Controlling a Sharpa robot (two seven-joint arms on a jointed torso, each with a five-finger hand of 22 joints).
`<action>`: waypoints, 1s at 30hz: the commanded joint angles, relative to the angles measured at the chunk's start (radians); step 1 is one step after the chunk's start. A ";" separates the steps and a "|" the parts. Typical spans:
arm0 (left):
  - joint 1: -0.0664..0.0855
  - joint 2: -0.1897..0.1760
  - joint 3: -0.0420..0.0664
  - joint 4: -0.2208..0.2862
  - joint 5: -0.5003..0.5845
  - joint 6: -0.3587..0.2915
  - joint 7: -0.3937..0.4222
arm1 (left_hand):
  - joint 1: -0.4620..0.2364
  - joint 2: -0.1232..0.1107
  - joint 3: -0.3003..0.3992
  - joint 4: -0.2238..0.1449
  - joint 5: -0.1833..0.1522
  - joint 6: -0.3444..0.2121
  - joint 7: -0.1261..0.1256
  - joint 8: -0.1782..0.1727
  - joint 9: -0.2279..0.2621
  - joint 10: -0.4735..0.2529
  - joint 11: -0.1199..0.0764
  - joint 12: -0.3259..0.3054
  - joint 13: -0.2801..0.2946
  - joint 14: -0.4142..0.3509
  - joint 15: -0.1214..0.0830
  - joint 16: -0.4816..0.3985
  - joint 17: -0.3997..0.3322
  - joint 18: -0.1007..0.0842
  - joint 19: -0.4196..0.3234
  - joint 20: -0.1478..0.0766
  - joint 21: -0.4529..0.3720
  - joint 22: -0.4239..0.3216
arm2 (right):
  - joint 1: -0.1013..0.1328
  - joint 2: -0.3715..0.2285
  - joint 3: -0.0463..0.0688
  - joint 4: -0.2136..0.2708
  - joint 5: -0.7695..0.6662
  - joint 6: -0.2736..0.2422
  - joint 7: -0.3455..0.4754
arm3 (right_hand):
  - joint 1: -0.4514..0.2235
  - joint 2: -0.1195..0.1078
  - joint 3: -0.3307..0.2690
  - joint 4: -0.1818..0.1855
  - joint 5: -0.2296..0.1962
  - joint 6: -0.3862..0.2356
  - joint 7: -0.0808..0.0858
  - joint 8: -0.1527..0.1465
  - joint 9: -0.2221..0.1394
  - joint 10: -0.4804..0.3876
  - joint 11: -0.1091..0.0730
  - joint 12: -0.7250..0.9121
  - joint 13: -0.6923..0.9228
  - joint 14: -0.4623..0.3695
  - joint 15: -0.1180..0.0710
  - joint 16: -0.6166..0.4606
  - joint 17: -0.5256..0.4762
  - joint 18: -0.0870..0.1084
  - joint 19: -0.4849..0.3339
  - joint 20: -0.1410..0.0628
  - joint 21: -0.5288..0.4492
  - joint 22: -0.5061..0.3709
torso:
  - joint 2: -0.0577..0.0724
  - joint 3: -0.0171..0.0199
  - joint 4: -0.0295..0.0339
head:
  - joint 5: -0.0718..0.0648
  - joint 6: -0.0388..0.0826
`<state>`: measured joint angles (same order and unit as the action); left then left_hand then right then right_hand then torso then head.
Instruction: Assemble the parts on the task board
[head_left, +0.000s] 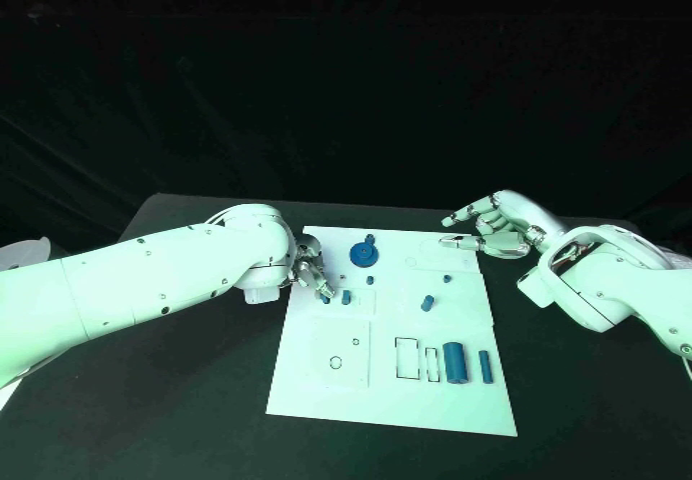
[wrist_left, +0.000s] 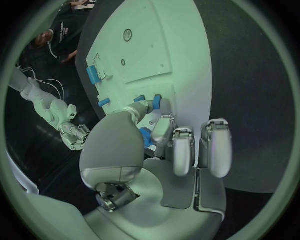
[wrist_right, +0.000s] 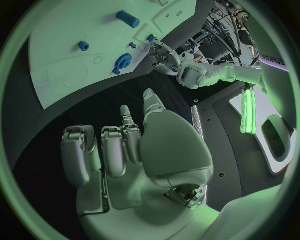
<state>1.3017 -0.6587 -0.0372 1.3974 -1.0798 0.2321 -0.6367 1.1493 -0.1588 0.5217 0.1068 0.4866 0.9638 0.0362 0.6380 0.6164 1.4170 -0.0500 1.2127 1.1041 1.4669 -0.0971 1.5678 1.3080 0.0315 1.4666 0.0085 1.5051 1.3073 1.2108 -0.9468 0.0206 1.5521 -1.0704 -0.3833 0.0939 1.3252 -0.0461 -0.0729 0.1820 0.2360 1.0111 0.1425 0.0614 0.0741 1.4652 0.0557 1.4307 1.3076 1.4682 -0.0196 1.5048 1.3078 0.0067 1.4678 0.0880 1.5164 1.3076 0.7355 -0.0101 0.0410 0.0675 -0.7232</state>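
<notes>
Silver left hand (head_left: 310, 275) – flat white task board (head_left: 332, 385)

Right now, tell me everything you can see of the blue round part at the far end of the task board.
The round part is a blue disc, plastic by its look, with a small hole near its middle and a short tab on its far rim. It lies flat near the far edge of the white board, about a third of the way across it from the left. Neither hand touches it: the left hand is at the board's left edge by a small blue piece, and the right hand is beyond the board's far right corner.
</notes>
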 joint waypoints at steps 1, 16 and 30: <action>-0.010 0.006 -0.007 0.000 0.004 0.037 -0.008 | 0.003 0.010 0.059 -0.065 0.001 0.020 -0.021 -0.001 -0.001 0.007 -0.003 0.004 0.001 0.104 -0.005 0.003 0.263 -0.012 0.074 -0.004 0.006 0.190 | 0.000 -0.001 0.000 0.002 -0.003 0.012 0.006 | -0.002 0.008 -0.004 0.000 0.006 0.005 -0.004 0.004 0.001 0.049 -0.003 0.002 0.193 0.074 -0.001 -0.003 0.128 0.018 0.046 -0.002 -0.005 0.160 | 0.000 0.0001 0.0006 | -0.001 -0.001; -0.010 0.013 -0.008 -0.019 0.004 0.058 -0.013 | -0.064 0.021 -0.058 -0.006 -0.002 0.041 -0.031 -0.009 -0.010 0.010 -0.011 0.019 0.025 0.104 -0.013 0.003 0.263 -0.014 0.079 -0.009 0.014 0.201 | 0.000 -0.003 0.000 0.004 -0.003 0.013 0.006 | -0.002 0.008 -0.004 0.000 0.006 0.005 -0.004 0.004 0.001 0.048 -0.003 0.002 0.193 0.074 -0.001 -0.004 0.127 0.018 0.046 -0.002 -0.005 0.160 | 0.000 -0.0002 0.0008 | -0.002 -0.003; -0.012 0.018 -0.008 -0.037 0.003 0.046 -0.017 | -0.105 0.028 -0.221 0.065 -0.004 0.056 -0.033 -0.018 -0.021 0.009 -0.012 0.021 0.036 0.104 -0.015 0.003 0.263 -0.016 0.081 -0.011 0.018 0.207 | 0.000 -0.004 0.000 0.006 -0.003 0.011 0.002 | -0.002 0.009 -0.005 0.000 0.006 0.005 -0.004 0.004 0.001 0.048 -0.003 0.000 0.192 0.073 -0.001 -0.005 0.125 0.018 0.045 -0.003 -0.006 0.159 | -0.001 -0.0001 0.0000 | -0.002 -0.003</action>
<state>1.2989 -0.6432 -0.0388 1.3621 -1.0788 0.2546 -0.6403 1.0522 -0.1345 0.3054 0.1714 0.4869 1.0203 -0.0035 0.6233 0.5970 1.4306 -0.0638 1.2300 1.1395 1.4654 -0.1056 1.5677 1.3077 0.0316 1.4667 0.0013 1.5185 1.3073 1.2110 -0.9504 0.0207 1.5565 -1.0702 -0.3822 0.0928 1.3252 -0.0461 -0.0729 0.1820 0.2360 1.0111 0.1425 0.0614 0.0738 1.4652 0.0557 1.4307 1.3076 1.4683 -0.0196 1.5047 1.3074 0.0067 1.4678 0.0880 1.5164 1.3073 0.7350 -0.0100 0.0416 0.0663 -0.7266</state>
